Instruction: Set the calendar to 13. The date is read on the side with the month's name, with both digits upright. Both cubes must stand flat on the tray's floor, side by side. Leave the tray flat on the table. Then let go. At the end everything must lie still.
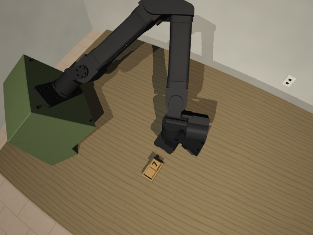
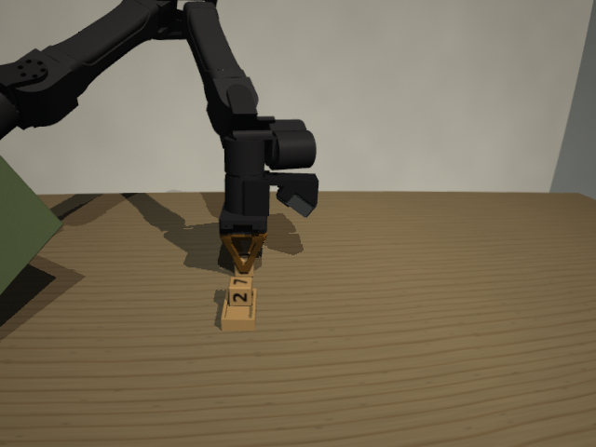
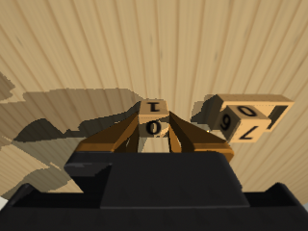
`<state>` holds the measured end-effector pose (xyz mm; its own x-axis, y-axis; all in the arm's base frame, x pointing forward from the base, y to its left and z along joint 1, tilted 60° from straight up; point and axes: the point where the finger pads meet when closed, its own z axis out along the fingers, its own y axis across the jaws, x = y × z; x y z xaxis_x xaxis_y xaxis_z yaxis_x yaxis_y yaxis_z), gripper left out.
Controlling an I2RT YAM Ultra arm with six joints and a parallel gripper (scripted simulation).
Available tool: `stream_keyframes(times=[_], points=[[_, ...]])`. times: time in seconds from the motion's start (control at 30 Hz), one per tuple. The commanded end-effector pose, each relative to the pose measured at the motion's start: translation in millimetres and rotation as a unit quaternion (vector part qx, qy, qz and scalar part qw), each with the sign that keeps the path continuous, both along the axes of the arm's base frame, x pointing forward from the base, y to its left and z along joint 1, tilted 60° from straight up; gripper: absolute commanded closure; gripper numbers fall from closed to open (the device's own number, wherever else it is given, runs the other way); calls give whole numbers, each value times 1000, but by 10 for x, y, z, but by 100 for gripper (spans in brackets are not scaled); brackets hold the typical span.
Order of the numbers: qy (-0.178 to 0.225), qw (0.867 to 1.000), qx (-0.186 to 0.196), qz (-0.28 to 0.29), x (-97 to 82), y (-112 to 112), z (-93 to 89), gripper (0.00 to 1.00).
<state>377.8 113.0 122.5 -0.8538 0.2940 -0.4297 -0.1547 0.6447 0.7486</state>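
The gripper (image 3: 155,129) holds its jaws clamped on one cube (image 3: 154,116), likely to turn it, while the tray (image 2: 237,318) beside them keeps the other cube (image 2: 238,296).

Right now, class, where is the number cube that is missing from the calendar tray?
In the wrist view, the missing cube, showing 1 and 0, is pinched in the gripper above the table, just left of the tray, where the other cube sits.

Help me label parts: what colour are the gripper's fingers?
Orange-brown fingers, clearest in the exterior view, closed on a digit cube.
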Motion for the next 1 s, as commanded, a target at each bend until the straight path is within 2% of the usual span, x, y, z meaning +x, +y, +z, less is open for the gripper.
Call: stream_keyframes(times=[0.0,0.97], points=[[-3,1000,0,-5,18,-42,22,74],[-3,1000,0,-5,31,-24,9,74]])
